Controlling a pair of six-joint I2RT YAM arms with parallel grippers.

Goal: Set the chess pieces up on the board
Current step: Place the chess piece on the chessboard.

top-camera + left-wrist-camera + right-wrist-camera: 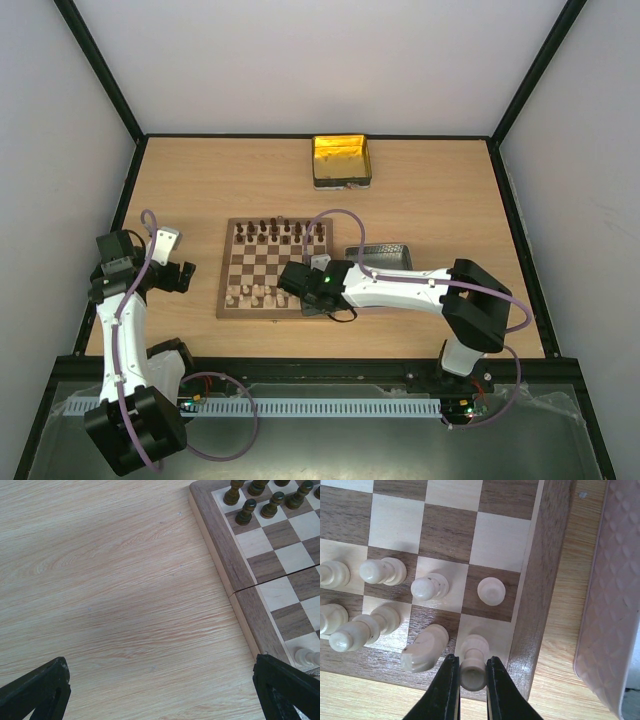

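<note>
The board (262, 268) lies mid-table. Dark pieces (280, 232) line its far rows and cream pieces (252, 295) its near rows. My right gripper (300, 284) hangs over the board's near right corner. In the right wrist view the gripper (472, 662) is shut on the head of a cream rook (474, 647), which stands on the corner square beside a cream knight (424, 649) and behind a cream pawn (491, 590). My left gripper (176, 272) is open and empty over bare table left of the board; it also shows in the left wrist view (161, 680).
A grey metal tray (380, 257) sits just right of the board, close to my right gripper, and shows at the right edge of the right wrist view (612, 595). A yellow-gold tin (342, 160) stands at the back. The board's left border (225, 555) lies right of my left gripper.
</note>
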